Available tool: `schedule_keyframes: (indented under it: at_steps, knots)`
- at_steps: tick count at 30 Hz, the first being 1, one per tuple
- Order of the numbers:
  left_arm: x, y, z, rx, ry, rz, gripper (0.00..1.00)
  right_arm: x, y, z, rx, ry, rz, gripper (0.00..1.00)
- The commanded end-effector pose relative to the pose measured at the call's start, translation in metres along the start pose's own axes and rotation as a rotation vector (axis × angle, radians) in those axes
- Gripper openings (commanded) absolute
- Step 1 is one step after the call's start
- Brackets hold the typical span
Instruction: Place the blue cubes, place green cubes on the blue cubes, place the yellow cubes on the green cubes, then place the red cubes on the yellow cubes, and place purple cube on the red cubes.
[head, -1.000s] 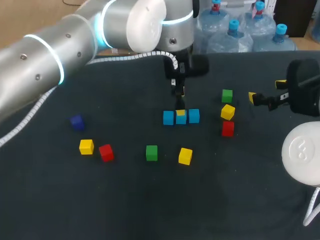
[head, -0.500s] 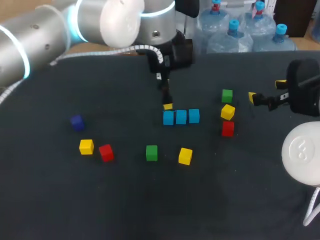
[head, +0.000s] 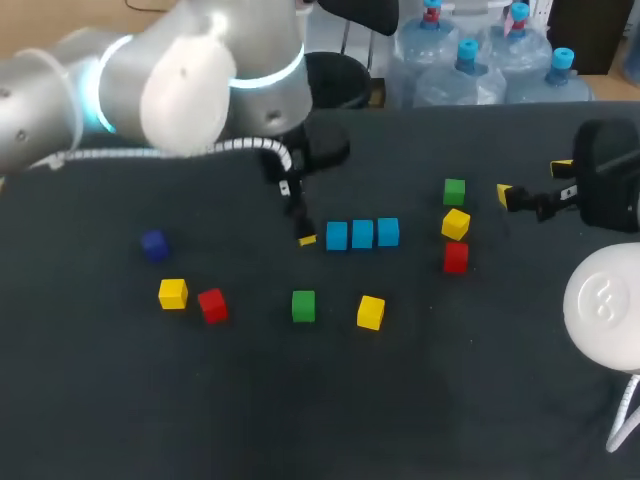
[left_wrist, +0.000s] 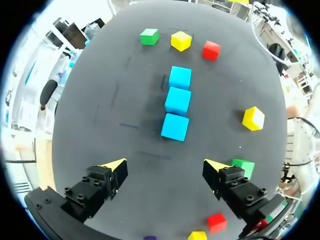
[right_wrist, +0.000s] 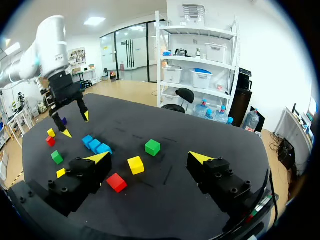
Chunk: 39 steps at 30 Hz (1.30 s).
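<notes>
Blue cubes (head: 362, 234) in row mid-table. Left jaws spread wide, empty, just beside row; right jaws same, near right edge. Guessing nearest green cube (head: 303, 305) next: centre over it, square to faces.

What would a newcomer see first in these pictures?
Three bright blue cubes stand side by side in a row near the middle of the dark table. The big silver left arm hangs over it, its open hand empty beside the row. A green cube, a yellow cube and a red cube line up further right.
</notes>
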<state>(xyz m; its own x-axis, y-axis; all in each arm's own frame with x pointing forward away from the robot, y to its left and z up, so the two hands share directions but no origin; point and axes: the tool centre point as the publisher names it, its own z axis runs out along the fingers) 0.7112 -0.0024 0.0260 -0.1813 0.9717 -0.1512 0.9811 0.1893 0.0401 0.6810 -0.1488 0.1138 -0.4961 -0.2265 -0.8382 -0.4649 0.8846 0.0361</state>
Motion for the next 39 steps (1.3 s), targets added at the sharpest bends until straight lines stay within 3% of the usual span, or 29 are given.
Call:
schedule_keyframes:
  at_steps: [1,4,6,9,15,24,28,39]
  knots:
    - [0.011,-0.004,-0.002,-0.219,-0.095,0.0,1.0,0.0,-0.001,-0.001,-0.004,0.0,0.0,1.0]
    - [0.014,0.0,-0.017,-0.234,-0.123,0.017,1.0,0.0,-0.001,-0.001,-0.004,0.0,0.0,1.0]
    - [0.014,0.003,-0.029,-0.255,-0.082,0.018,1.0,0.0,-0.001,-0.001,-0.004,0.0,0.0,1.0]
    - [0.014,0.007,-0.042,-0.277,-0.086,0.035,1.0,0.0,-0.001,-0.001,-0.004,0.0,0.0,1.0]
    - [0.015,0.006,-0.057,-0.295,-0.15,0.04,1.0,0.0,-0.001,-0.001,-0.004,0.0,0.0,1.0]
    - [0.029,0.007,-0.054,-0.329,-0.22,-0.105,1.0,0.0,-0.001,-0.001,-0.004,0.0,0.0,1.0]
    - [0.015,0.006,-0.04,-0.304,-0.218,-0.042,1.0,0.0,-0.001,-0.001,-0.004,0.0,0.0,1.0]
    - [0.015,0.006,-0.04,-0.304,-0.218,-0.042,1.0,0.0,-0.001,-0.001,-0.004,0.0,0.0,1.0]
